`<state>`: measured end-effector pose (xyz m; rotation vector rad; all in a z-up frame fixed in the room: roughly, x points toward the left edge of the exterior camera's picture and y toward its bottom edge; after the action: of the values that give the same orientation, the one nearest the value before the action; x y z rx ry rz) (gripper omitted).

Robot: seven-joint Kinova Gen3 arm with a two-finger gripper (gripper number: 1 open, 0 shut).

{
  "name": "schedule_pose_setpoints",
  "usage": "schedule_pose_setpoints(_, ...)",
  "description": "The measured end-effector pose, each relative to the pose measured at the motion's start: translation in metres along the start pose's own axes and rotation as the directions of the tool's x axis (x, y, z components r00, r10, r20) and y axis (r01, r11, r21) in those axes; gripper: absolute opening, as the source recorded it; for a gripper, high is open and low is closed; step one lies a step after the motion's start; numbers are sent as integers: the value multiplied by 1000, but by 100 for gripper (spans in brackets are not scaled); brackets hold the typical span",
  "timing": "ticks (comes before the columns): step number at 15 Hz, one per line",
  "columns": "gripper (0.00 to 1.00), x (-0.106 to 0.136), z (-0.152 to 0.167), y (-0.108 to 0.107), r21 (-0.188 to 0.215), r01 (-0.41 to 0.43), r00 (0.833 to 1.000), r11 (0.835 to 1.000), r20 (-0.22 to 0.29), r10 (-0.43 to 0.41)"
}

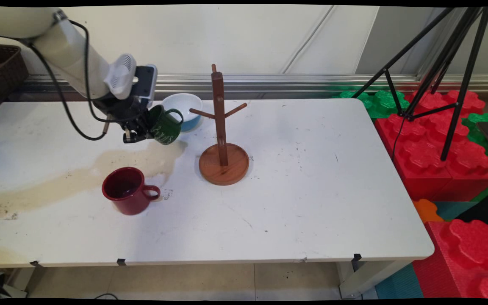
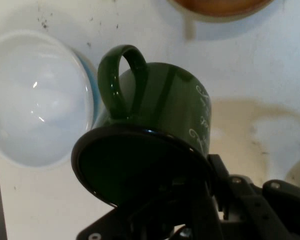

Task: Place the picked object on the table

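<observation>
Green mug (image 1: 167,124) is hanging tilted in the claw (image 1: 139,132), clamped at its rim above the worktop (image 1: 311,190). Two mugs are showing, one red (image 1: 127,190), plus one bowl (image 1: 183,109) and one wooden rack (image 1: 221,135).

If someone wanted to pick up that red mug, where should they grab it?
Probably by the rim, from straight above. The red mug stands upright with its mouth open upward, so one finger could go inside the wall and one outside, away from its handle, which points right.
</observation>
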<state>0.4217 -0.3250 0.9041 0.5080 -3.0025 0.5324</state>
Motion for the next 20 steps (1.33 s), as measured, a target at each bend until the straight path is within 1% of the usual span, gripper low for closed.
schedule_pose_setpoints(2, 0, 2, 9, -2, -2, 1, 1000, 1000, 27, -1)
schedule_pose_setpoints(5, 0, 4, 24, -4, -7, 9, 996, 1000, 86, -8)
schedule_pose_setpoints(10, 0, 7, 42, -3, -24, 16, 988, 1000, 155, -12)
schedule_pose_setpoints(15, 0, 10, 55, -1, -42, 15, 979, 999, 206, -6)
schedule_pose_setpoints(20, 0, 12, 69, -3, -51, 12, 970, 999, 241, 1)
